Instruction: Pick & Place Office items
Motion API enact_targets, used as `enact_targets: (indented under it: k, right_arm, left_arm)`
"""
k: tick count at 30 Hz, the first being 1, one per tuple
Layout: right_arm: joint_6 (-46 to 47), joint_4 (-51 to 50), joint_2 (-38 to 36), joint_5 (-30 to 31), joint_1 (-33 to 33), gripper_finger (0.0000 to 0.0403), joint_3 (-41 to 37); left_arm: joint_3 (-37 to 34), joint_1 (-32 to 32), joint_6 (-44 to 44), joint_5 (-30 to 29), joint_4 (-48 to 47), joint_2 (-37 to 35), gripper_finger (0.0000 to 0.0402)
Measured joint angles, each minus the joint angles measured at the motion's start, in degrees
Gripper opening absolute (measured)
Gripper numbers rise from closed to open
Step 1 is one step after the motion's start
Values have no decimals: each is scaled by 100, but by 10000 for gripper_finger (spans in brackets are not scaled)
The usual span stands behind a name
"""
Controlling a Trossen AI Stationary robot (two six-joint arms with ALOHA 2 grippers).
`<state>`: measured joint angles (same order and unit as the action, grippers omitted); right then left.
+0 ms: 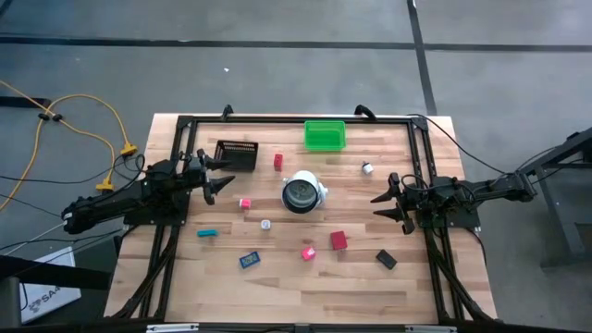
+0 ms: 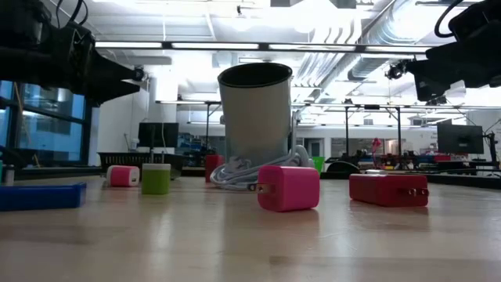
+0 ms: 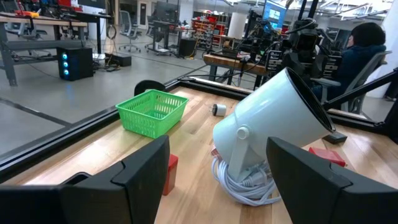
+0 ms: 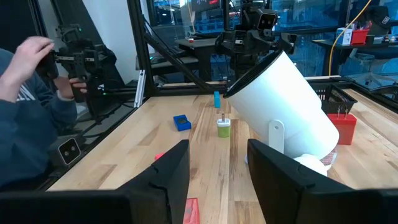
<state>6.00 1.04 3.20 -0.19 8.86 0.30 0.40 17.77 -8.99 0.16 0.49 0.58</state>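
Observation:
The office items lie scattered on the wooden table: a red block (image 1: 277,162), a pink block (image 1: 245,203), a small green-and-white cube (image 1: 265,224), a teal rectangle (image 1: 207,233), a blue rectangle (image 1: 248,261), a pink block (image 1: 307,252), a red block (image 1: 339,240), a black rectangle (image 1: 386,259) and a white round bit (image 1: 367,168). My left gripper (image 1: 217,180) hovers open at the table's left side, near the mesh tray. My right gripper (image 1: 388,203) hovers open at the right side. Both point toward the table's middle. Each wrist view shows its fingers apart, left (image 3: 217,180) and right (image 4: 217,180).
A white lamp-like object with a dark face (image 1: 303,192) and a coiled cord sits mid-table between the grippers. A green bin (image 1: 325,135) and a black mesh tray (image 1: 237,154) stand near the far edge. A black frame rims the table. A person (image 4: 25,106) sits beyond the table.

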Motion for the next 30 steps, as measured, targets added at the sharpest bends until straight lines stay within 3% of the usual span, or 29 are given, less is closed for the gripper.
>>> enact_targets:
  k: [22,30]
  right_arm:
    - [0,0,1,0,1,148,0]
    - [0,0,2,1,0,148,1]
  left_arm:
    - [0,-1,10,-2,0,0,262]
    - [0,-1,480,-2,0,-1,262]
